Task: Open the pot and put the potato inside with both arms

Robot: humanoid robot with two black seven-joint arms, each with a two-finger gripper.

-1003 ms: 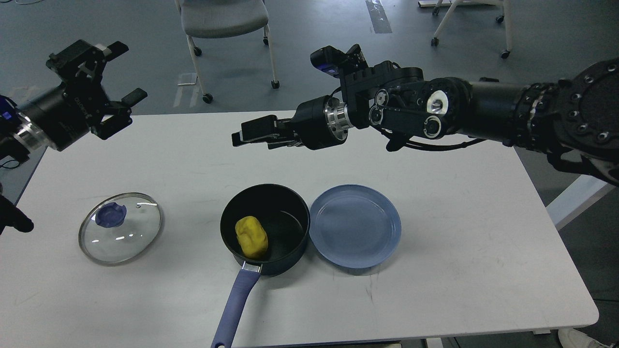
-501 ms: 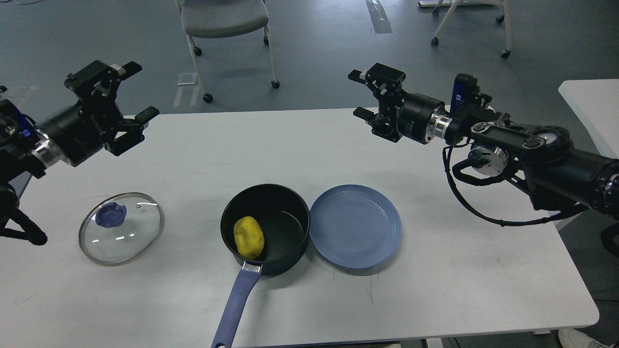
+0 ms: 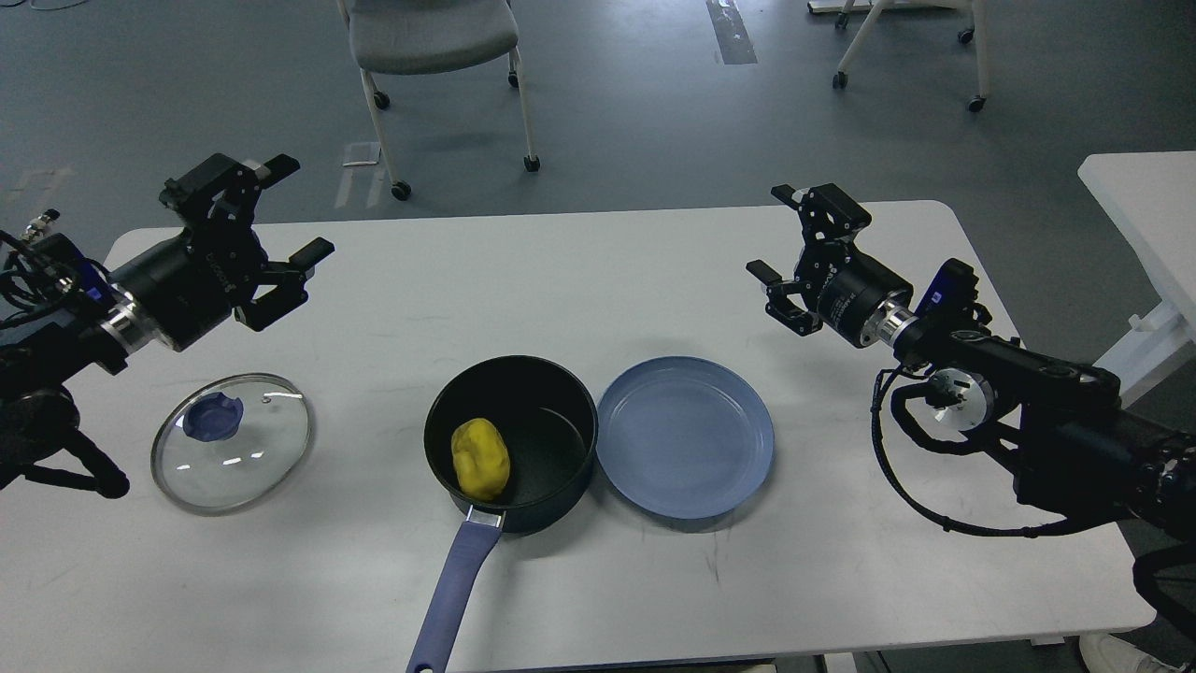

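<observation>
The dark pot (image 3: 551, 397) stands open at the table's front middle, its blue-purple handle (image 3: 453, 589) pointing to the front edge. The yellow potato (image 3: 480, 457) lies inside it, at the left of its floor. The glass lid (image 3: 252, 449) with the blue knob (image 3: 213, 417) lies flat on the table left of the pot. My left gripper (image 3: 280, 210) is open and empty, above the table's far left, well away from the lid. My right gripper (image 3: 780, 234) is open and empty, above the far right of the table, beyond the plate.
A shallow blue-grey plate (image 3: 685, 436) sits empty, touching the pot's right side. The white table (image 3: 579, 280) ends at its rounded front right corner. A grey wheeled chair (image 3: 430, 37) stands behind the table; another white table (image 3: 1140, 196) is at the far right.
My right arm has drawn back from over the table's middle to the far right and come lower, its gripper now open. My left gripper has shifted right and down. The potato settled slightly.
</observation>
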